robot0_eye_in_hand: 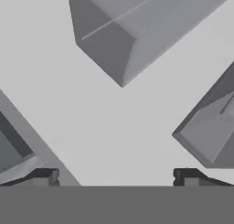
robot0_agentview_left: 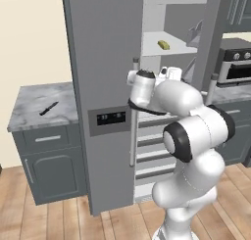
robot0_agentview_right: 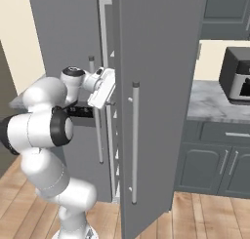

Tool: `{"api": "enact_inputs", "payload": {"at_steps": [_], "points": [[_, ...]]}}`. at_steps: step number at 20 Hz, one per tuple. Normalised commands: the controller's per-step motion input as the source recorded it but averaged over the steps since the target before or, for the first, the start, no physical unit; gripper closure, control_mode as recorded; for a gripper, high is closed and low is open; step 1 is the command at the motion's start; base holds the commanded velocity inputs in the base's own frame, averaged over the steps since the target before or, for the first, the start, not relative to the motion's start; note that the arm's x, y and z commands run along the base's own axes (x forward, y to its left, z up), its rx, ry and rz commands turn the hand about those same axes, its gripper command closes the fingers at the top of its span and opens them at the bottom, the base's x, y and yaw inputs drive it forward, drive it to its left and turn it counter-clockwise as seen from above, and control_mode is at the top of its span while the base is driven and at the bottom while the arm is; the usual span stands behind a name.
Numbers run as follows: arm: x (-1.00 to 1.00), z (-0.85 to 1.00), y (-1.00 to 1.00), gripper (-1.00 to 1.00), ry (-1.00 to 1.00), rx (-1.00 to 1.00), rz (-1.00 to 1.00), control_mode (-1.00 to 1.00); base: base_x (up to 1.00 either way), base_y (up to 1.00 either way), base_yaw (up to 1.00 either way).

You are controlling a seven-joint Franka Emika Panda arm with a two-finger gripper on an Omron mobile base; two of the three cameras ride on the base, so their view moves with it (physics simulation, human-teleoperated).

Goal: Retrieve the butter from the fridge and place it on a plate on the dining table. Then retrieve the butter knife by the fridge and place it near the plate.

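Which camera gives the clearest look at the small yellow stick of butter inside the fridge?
The left base view: the small yellow stick of butter lies in plain sight on a white shelf of the tall grey fridge, above the arm. In the right base view the open fridge door stands in front of the shelves. The hand view gives grey and white fridge surfaces.

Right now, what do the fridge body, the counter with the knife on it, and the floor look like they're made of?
The fridge: matte grey, possibly painted metal; flat, no glare. The counter under the butter knife: grey-white veined top, marble-like, on dark grey cabinets. The floor: light brown planks with seams, apparently wood.
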Motion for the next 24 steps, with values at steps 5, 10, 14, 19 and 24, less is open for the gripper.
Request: {"api": "enact_inputs", "payload": {"at_steps": [5,10,14,19,24], "points": [[-0.27,0.00,-0.36,-1.00,0.00,0.03,0.00,-1.00,0.00,0.00,0.00],[-0.37,0.00,-0.49,-1.00,0.00,0.04,0.00,-1.00,0.00,0.00,0.00],[-0.46,0.09,-0.80,-1.00,0.00,0.08,0.00,-1.00,0.00,0.00,0.00],[-0.54,0.17,-1.00,-1.00,0.00,0.09,0.01,-1.00,0.00,0.00,0.00],[-0.50,0.19,-0.95,-1.00,-0.01,0.06,0.02,-1.00,0.00,0.00,0.00]]}}
